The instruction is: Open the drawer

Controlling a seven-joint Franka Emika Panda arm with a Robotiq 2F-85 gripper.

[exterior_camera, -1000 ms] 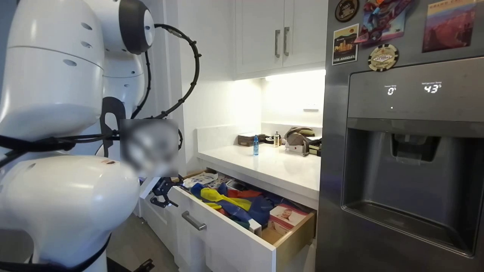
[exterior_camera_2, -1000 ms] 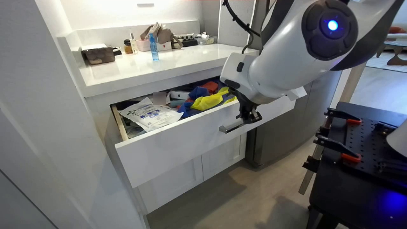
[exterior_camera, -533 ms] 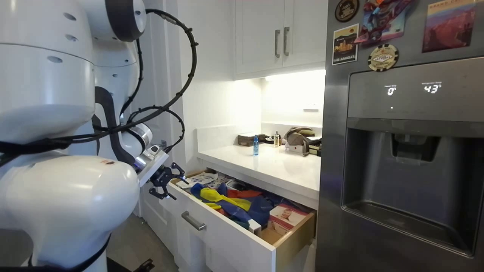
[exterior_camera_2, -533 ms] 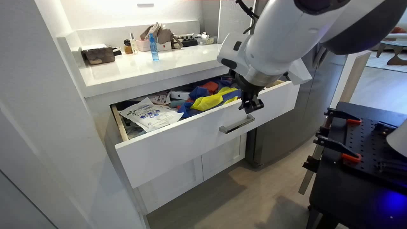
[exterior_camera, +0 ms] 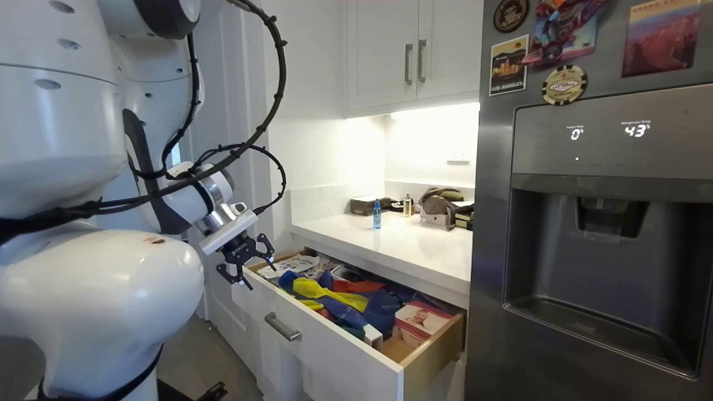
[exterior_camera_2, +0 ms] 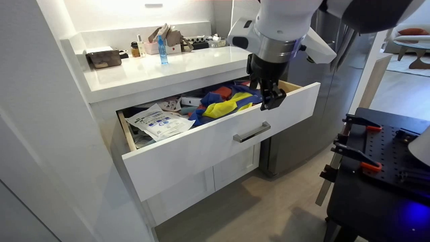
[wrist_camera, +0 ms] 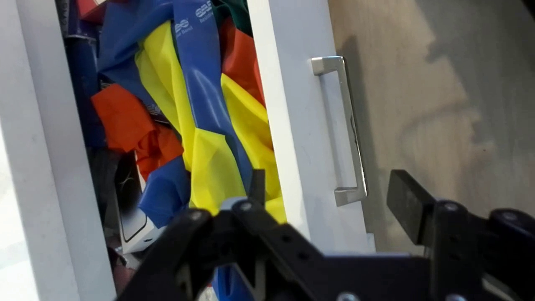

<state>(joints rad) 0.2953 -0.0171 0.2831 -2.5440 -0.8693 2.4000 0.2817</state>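
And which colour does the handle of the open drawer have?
Silver, with a slightly shiny surface; the handle shows best in the wrist view.

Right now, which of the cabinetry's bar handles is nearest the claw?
The horizontal silver bar handle on the open drawer, below the claw; both upper-cabinet handles are vertical and farther up.

This looks like a home kitchen: a refrigerator [exterior_camera: 590, 167] carries souvenir magnets [exterior_camera: 564, 84] on its door; white wall cabinets [exterior_camera: 384, 61] and a counter [exterior_camera: 351, 239] are just beside it; beyond it, a low table [exterior_camera_2: 410, 44] and an orange cushion [exterior_camera_2: 414, 32].
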